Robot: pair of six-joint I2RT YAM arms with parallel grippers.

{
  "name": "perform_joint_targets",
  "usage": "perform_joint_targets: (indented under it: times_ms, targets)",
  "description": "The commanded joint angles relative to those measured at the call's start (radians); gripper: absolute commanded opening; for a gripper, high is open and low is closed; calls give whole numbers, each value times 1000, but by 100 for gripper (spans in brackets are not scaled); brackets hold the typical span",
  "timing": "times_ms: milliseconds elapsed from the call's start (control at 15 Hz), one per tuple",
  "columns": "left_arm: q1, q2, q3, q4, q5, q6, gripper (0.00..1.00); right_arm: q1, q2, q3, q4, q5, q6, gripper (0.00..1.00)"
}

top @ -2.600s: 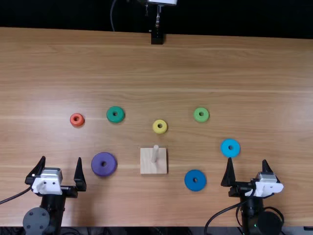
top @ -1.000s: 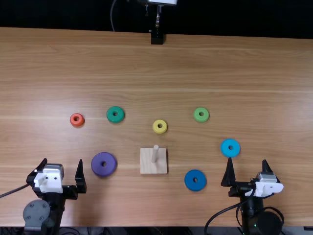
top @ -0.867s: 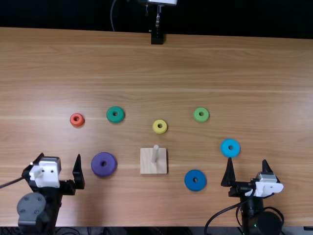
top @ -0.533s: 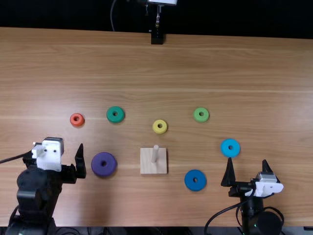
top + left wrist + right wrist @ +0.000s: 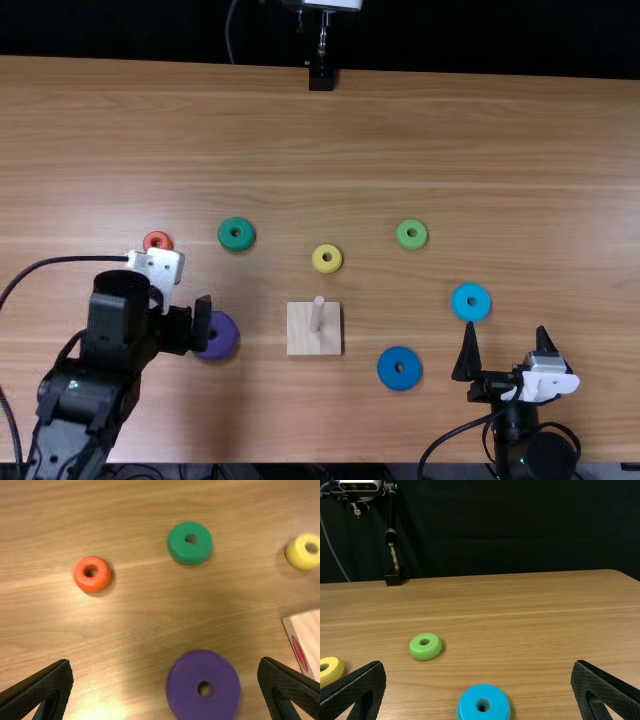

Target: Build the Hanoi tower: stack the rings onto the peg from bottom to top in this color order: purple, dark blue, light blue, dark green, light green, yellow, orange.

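Overhead, the left gripper (image 5: 180, 318) covered part of the purple ring (image 5: 225, 342) and the left arm's mount overlapped the orange ring (image 5: 156, 237); the left wrist view gave the orange one whole, the purple one's hole, and a red mark on the wooden base (image 5: 300, 343). Both grippers' fingers stood wide apart, holding nothing, the right gripper (image 5: 505, 327) near the light blue ring (image 5: 460, 305). From above, the peg (image 5: 317, 316) stood bare, the dark blue ring (image 5: 388, 373) just beside its base.
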Motion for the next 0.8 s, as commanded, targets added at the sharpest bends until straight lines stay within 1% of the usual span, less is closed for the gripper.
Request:
perform_joint_targets:
  times_ms: [0, 67, 133, 400, 467, 600, 733]
  targets:
    - [-68, 74, 58, -43, -11, 13, 100, -10, -11, -9, 3, -6, 0, 100]
    - [-101, 117, 78, -89, -40, 15, 100, -10, -11, -9, 3, -6, 2, 100]
    - [-120, 152, 95, -116, -55, 15, 100, -10, -11, -9, 3, -6, 2, 100]
    - [-134, 247, 97, -120, -60, 19, 100, -10, -11, -9, 3, -6, 2, 100]
    - [-143, 281, 98, -120, -59, 26, 100, -10, -11, -9, 3, -6, 2, 100]
    - [-158, 324, 100, -116, -60, 80, 100, -10, -11, -9, 3, -6, 2, 100]
    - [-174, 348, 100, -118, -60, 92, 100, -10, -11, -9, 3, -6, 2, 100]
